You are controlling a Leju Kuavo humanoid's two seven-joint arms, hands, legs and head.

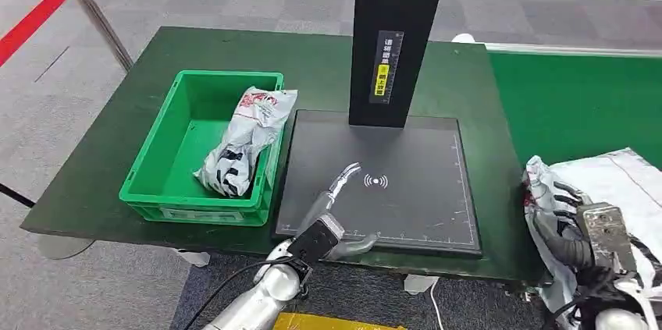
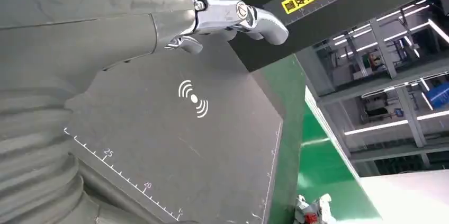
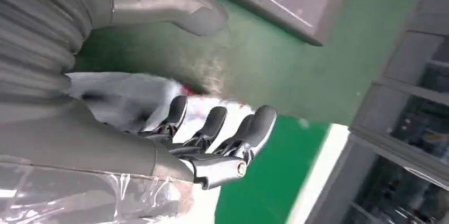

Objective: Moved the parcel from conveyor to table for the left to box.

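Two parcels are seen, one at the right hand and one in the bin. Nearest, at the lower right of the head view, the right hand [image 1: 581,240] is laid over a white parcel [image 1: 617,182] with black and red print, which lies at the near end of the green conveyor [image 1: 578,104], just beside the table's right edge. In the right wrist view the dark fingers [image 3: 214,123] are curled against the parcel's white film [image 3: 122,97], with the thumb apart above it; whether the parcel is fully gripped cannot be told.

At the lower middle, the left hand [image 1: 337,209] is held over the near part of the dark scale pad [image 1: 421,197]. Its fingers [image 2: 249,20] are seen close together and nearly straight, holding nothing, near the white wireless mark [image 2: 193,98].

On the dark green table [image 1: 117,158], to the left of the pad, a green bin [image 1: 183,150] stands. A second parcel [image 1: 246,139] is propped inside it, leaning against the bin's right wall.

Further back, a black post [image 1: 394,33] with a yellow label rises from the pad's far edge. Beyond the table's left corner, a stanchion [image 1: 97,18] with a red belt is seen on the grey floor.
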